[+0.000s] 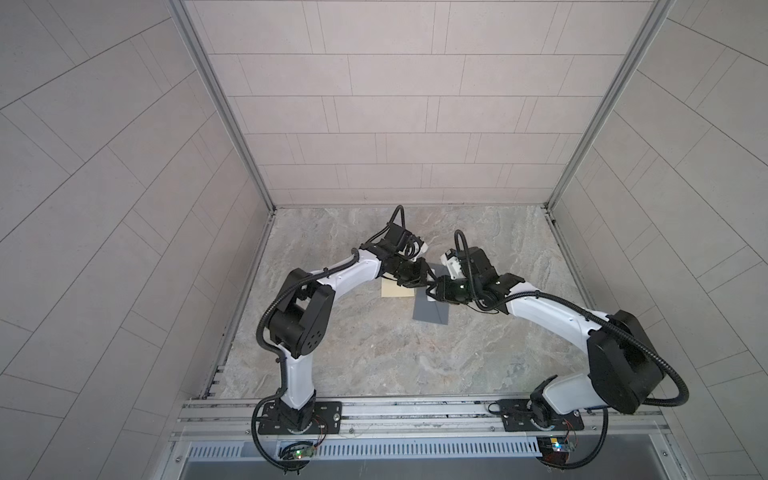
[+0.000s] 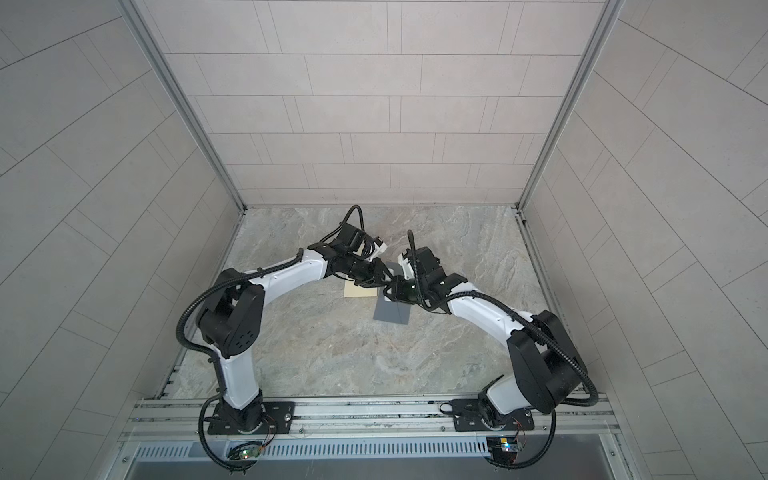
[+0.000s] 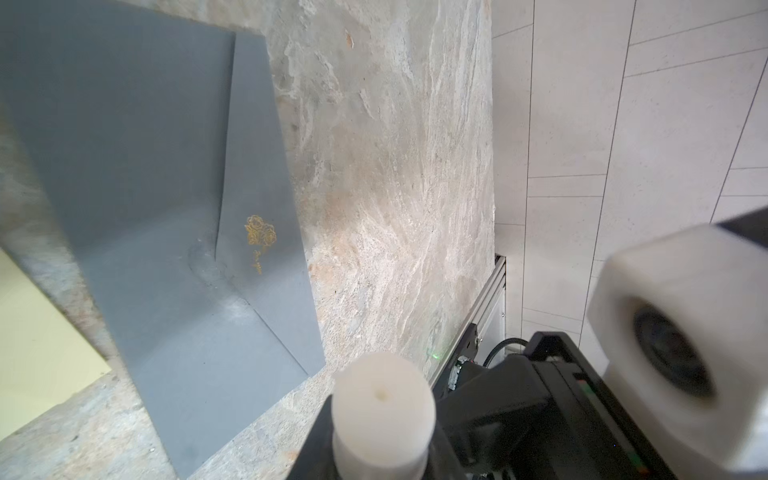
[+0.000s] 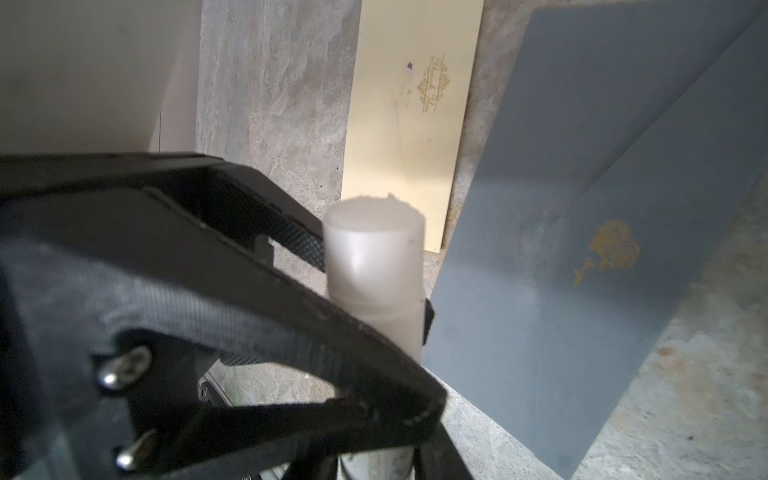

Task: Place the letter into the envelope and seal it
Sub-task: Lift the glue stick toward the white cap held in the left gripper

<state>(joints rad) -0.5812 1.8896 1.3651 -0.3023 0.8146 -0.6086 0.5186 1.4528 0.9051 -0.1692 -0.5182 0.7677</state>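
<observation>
The grey envelope [image 1: 432,311] [image 2: 390,312] lies on the marble table with its flap [image 3: 262,249] folded down; the flap carries a gold rose. The cream letter [image 1: 395,291] [image 4: 411,124] lies flat just left of it, outside the envelope. Above them both grippers meet on a white cylindrical stick [image 4: 374,257] [image 3: 382,399]. My left gripper [image 1: 424,282] [image 3: 382,419] is shut on the stick, and its fingers [image 4: 307,245] press the stick's side. The stick's lower end stands between the jaws of my right gripper [image 1: 435,289] [image 4: 380,461]; whether they still press it does not show.
The right wrist camera housing [image 3: 673,357] hangs close beside the left gripper. Tiled walls [image 1: 374,124] close in the table [image 1: 374,353] at the back and both sides. An aluminium rail [image 1: 415,409] carrying both arm bases runs along the front.
</observation>
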